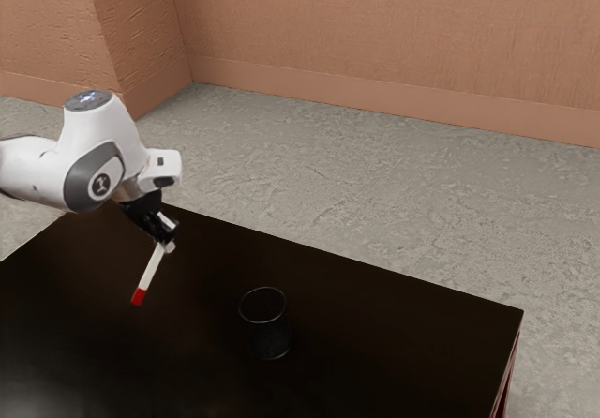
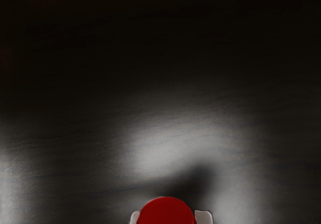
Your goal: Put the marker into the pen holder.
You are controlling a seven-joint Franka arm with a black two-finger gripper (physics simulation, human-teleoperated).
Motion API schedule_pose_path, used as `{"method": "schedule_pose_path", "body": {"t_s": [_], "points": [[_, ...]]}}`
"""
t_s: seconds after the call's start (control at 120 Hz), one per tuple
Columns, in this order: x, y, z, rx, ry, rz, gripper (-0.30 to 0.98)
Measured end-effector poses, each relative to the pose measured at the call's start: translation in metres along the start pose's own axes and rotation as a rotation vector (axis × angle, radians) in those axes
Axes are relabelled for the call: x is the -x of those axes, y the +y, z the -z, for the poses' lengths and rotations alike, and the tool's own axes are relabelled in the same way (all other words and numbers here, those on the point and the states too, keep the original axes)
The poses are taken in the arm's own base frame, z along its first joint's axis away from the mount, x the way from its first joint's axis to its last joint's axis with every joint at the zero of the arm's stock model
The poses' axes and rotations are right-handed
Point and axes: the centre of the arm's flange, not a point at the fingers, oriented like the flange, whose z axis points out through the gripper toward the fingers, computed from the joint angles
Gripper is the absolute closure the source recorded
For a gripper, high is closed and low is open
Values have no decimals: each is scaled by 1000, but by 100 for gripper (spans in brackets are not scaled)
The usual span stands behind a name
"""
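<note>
In the exterior view my gripper (image 1: 166, 237) is above the dark table, shut on the white marker (image 1: 152, 268) near its upper end. The marker hangs at a slant, its red end (image 1: 139, 297) lowest and leaning toward the exterior view's left. The black pen holder (image 1: 269, 332) stands upright on the table, apart from the marker, toward the exterior view's right and nearer that camera. In the wrist view the marker's round red end (image 2: 166, 212) lies between the pale fingertips of my gripper (image 2: 166, 218), one at each side.
The dark table (image 1: 403, 329) has its far edge behind the pen holder and a corner at the exterior view's right. Grey floor (image 1: 356, 184) and a tan wall (image 1: 394, 43) lie beyond it.
</note>
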Motion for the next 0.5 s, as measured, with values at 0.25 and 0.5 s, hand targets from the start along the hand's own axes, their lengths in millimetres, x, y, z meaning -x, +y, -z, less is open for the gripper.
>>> {"method": "schedule_pose_path", "body": {"t_s": [0.25,0.5], "points": [[-9,63,47,78,55,-50,78],[-55,142,106,154,179,-168,75]]}}
